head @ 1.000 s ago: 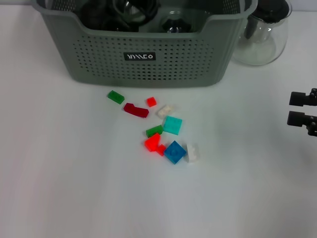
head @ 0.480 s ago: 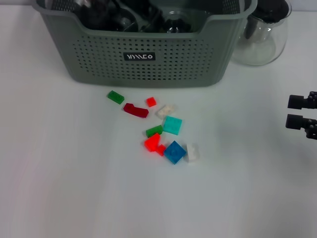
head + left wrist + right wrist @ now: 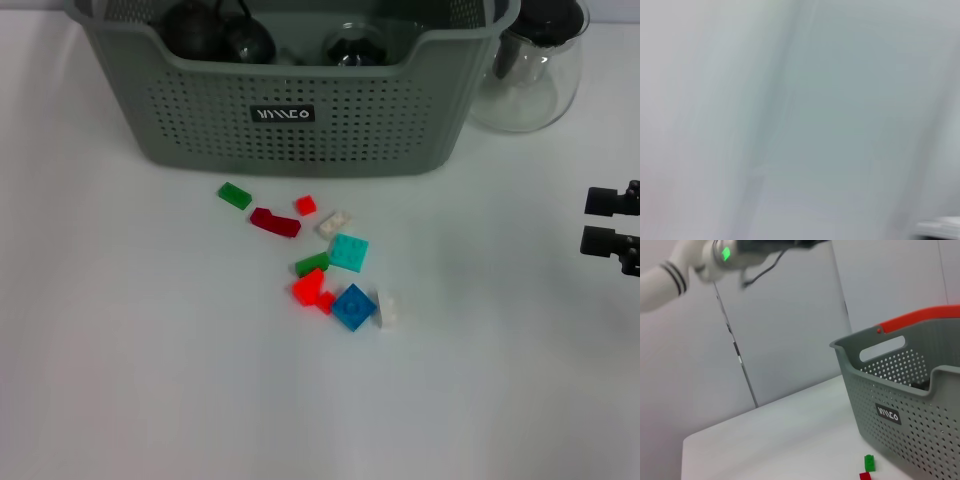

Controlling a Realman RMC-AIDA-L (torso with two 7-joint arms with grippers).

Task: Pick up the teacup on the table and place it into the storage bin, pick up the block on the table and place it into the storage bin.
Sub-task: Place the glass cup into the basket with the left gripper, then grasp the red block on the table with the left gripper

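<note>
Head view first: your bin (image 3: 300,110) sits at the far side of the table (image 3: 120,350), label facing you. Inside it you can see dark rounded stuff, including what looks like a glass teacup (image 3: 352,45), though it's hard to be sure. A glass pitcher (image 3: 530,70) stands just beside the bin on the right. The blocks are all on the table in front of the bin: a green block (image 3: 234,195), dark red block (image 3: 275,222), small red block (image 3: 305,205), white block (image 3: 334,223), teal block (image 3: 348,252), another green one (image 3: 312,264), a bright red pair (image 3: 312,290), blue block (image 3: 353,306) and a clear block (image 3: 388,309) touching the blue one. Your right gripper (image 3: 610,220) hangs at the right edge, well apart from the blocks, fingers spread and holding nothing.

Left wrist view: just a grey blur, can't tell anything about the left gripper from it.

Right wrist view: you get the bin (image 3: 910,405) from the side, a green block (image 3: 869,461) and a red one (image 3: 865,476) on the table near it, and a white arm (image 3: 685,270) with a green light up high.
</note>
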